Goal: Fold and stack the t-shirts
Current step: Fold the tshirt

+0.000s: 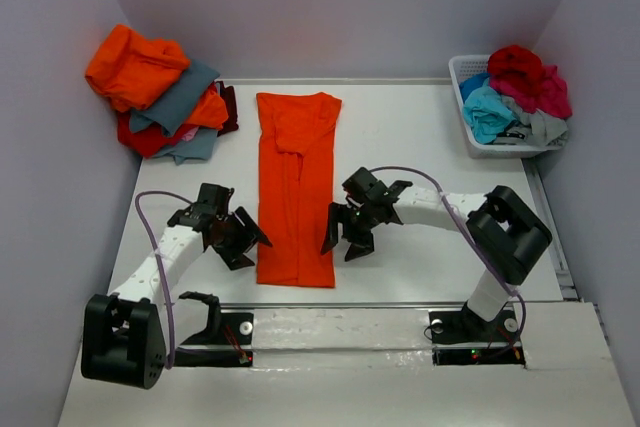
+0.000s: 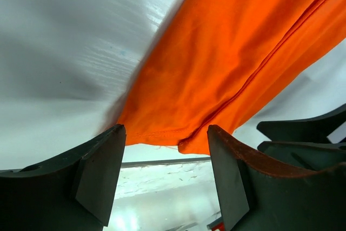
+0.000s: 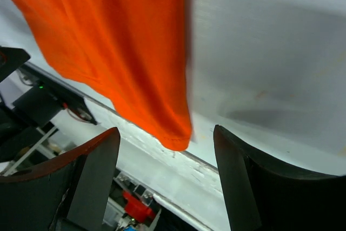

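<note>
Bare table (image 1: 420,147) leaves wide room on the right, between the long orange t-shirt (image 1: 296,187) and the white basket (image 1: 456,75) in the far right corner. The left strip is narrower, closed at its far end by the heaped t-shirts (image 1: 160,97). The left gripper (image 1: 250,250) and right gripper (image 1: 340,250) crowd the orange shirt's near end.

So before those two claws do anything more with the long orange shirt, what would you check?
1. Left gripper open, nothing between its fingers: ok.
2. Right gripper open, nothing between its fingers: ok.
3. Orange shirt lying flat as a long strip, sleeves folded in: ok.
4. A gripper at each side of the shirt's near end: ok.
5. Stack of folded shirts at the far left tidy enough for another: cannot tell.
6. Basket emptied: not ok, shirts are in it.
</note>
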Available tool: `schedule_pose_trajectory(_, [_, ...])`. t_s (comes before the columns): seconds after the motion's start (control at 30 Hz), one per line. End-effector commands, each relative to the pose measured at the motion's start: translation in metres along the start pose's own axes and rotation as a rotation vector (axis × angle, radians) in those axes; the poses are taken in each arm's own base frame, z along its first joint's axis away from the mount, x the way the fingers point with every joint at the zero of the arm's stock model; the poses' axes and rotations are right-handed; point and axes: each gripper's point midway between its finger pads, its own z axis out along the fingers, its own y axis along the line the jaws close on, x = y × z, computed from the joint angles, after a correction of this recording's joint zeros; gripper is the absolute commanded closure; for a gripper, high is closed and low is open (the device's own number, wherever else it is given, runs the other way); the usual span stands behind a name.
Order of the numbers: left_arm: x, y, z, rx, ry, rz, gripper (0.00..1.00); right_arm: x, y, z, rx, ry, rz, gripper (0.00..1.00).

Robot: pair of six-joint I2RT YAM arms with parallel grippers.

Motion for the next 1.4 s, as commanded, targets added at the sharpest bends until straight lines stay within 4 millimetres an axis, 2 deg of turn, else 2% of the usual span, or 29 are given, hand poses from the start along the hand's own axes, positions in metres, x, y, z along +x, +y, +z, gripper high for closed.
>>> schedule_pose_trajectory(0.0, [-0.004, -0.003, 0.001, 0.036, 0.014, -0.024, 0.27, -0.007, 0.031, -0.003, -0.191, 0.010, 0.032, 0.24])
schedule_pose_trajectory(0.13, [-0.007, 0.001, 0.001, 0.031, 0.021, -0.052, 0.26, -0.006, 0.040, -0.011, -0.293, 0.041, 0.062, 0.24])
schedule_pose_trajectory(0.3, [-0.011, 0.009, 0.004, -0.015, 0.050, -0.076, 0.26, -0.010, 0.036, -0.013, -0.298, 0.041, 0.091, 0.24])
schedule_pose_trajectory(0.43, [-0.013, 0.007, 0.005, -0.024, 0.077, -0.079, 0.25, -0.009, 0.037, -0.018, -0.312, 0.049, 0.101, 0.24])
schedule_pose_trajectory(0.57, [-0.011, 0.006, 0.008, -0.019, 0.118, -0.087, 0.25, -0.011, 0.038, -0.022, -0.316, 0.044, 0.110, 0.24])
schedule_pose_trajectory(0.73, [0.001, 0.008, 0.016, -0.009, 0.204, -0.084, 0.24, -0.009, 0.035, -0.026, -0.360, 0.062, 0.140, 0.24])
schedule_pose_trajectory(1.03, [0.013, 0.011, 0.022, -0.005, 0.292, -0.086, 0.25, -0.002, 0.028, -0.019, -0.389, 0.111, 0.177, 0.24])
schedule_pose_trajectory(1.37, [0.018, 0.004, 0.015, 0.033, 0.307, -0.092, 0.31, 0.008, 0.013, -0.009, -0.327, 0.184, 0.184, 0.24])
